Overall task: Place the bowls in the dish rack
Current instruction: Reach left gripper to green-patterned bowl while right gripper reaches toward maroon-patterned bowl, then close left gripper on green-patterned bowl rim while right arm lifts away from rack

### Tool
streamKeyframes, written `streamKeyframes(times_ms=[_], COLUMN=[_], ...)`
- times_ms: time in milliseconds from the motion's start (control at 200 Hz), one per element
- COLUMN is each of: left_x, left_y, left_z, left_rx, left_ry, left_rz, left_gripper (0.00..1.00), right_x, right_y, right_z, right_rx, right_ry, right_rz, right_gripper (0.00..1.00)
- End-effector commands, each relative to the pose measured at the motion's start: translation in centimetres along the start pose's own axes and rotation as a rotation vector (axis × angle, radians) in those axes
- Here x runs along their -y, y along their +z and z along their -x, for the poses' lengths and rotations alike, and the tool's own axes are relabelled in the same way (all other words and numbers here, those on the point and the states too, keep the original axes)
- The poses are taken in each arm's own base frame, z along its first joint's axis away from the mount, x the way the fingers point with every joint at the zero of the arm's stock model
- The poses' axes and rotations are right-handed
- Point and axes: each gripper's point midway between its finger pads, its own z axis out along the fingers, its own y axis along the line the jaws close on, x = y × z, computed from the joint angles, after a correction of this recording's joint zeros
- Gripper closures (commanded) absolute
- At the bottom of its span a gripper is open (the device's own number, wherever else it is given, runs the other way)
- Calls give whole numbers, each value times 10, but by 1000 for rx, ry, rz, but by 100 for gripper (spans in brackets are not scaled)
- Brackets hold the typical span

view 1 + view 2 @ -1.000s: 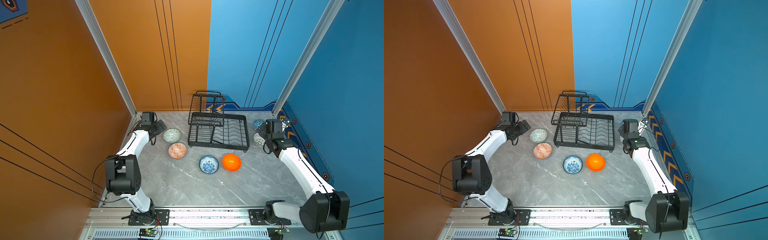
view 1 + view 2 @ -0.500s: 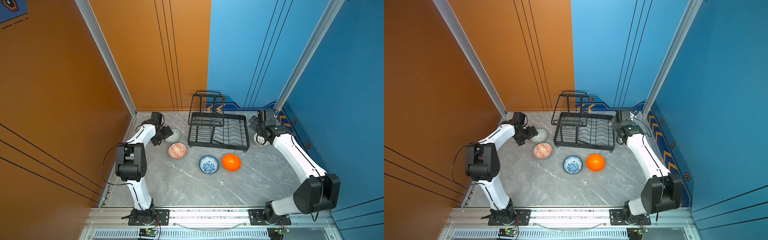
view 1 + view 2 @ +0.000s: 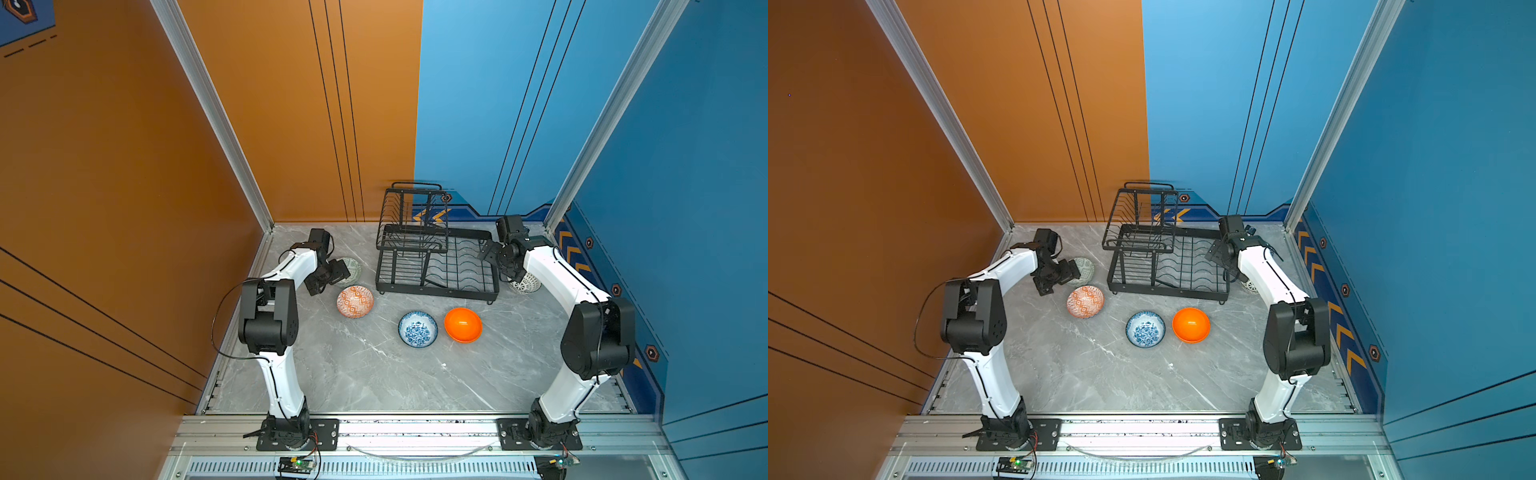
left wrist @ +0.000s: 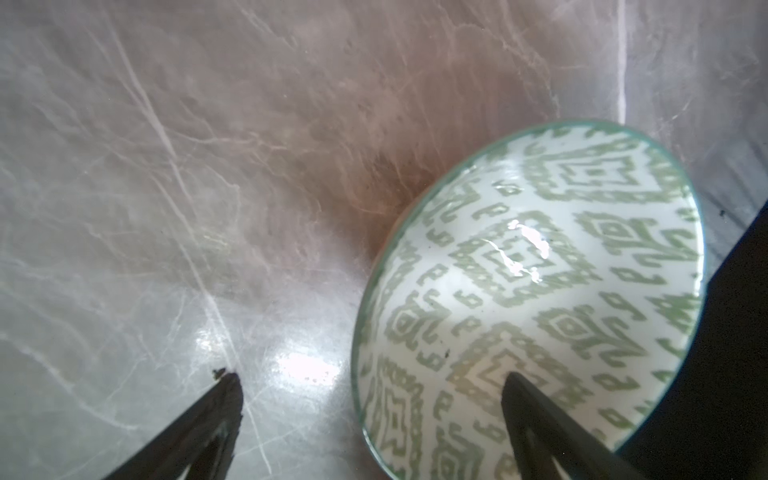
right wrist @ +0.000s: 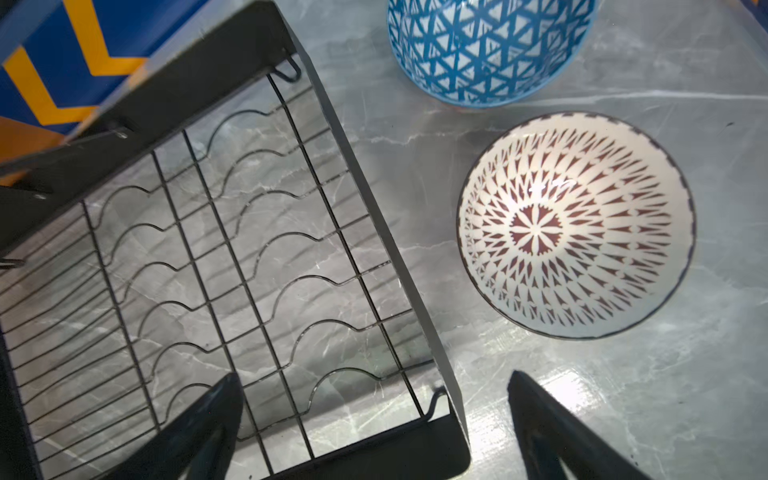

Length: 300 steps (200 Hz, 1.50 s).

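We have not put any bowl away yet. The dish rack [image 3: 436,291] sits at the back of the worktop [image 3: 374,374] with nothing in it. All six bowls are on the worktop around it.

Our left fingers [image 4: 528,415] are spread wide at the green bowl [image 4: 540,291], left of the rack. One finger is over its inside and one is outside, with the rim between them. We cannot tell if they touch it.

Our right fingers [image 5: 536,419] are spread wide too and hold nothing. They hang over a corner of the rack, near the white and black bowl [image 5: 575,224] and the blue triangle bowl [image 5: 486,45].

The orange and white bowl [image 3: 354,301], the blue flower bowl [image 3: 417,329] and the plain orange bowl [image 3: 463,325] wait in front of the rack. So all six are left to load.
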Motion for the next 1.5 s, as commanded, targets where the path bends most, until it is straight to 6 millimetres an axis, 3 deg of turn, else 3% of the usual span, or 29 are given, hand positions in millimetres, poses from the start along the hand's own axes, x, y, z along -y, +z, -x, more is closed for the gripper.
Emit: streamKeyframes(times_ms=[0,345,661,806,901,1106,1346,1496], left_x=[2,7,9,10,10,12,10,10], left_y=[-17,-29,-39,-42,-43,-47,-50,-52], left_z=[8,14,13,14,13,7,0,-3], left_rx=[37,58,73,75,77,71,64,61], left_ry=[38,40,47,47,44,31,25,21], left_rz=[6,-22,-38,-44,-46,-62,-69,-70], left_gripper=[2,2,2,2,2,2,2,2], right_x=[3,14,32,36,36,31,20,12], right_y=[2,32,43,52,60,69,78,85], right_z=[-13,-39,-46,-50,-50,-43,-33,-27], right_rx=[-74,-177,-191,-211,-219,-209,-174,-174], right_ry=[-41,-87,-152,-186,-220,-314,-492,-530], right_rz=[-1,-43,-107,-126,-131,-141,-173,-159], right_gripper=[1,19,25,37,54,78,92,94])
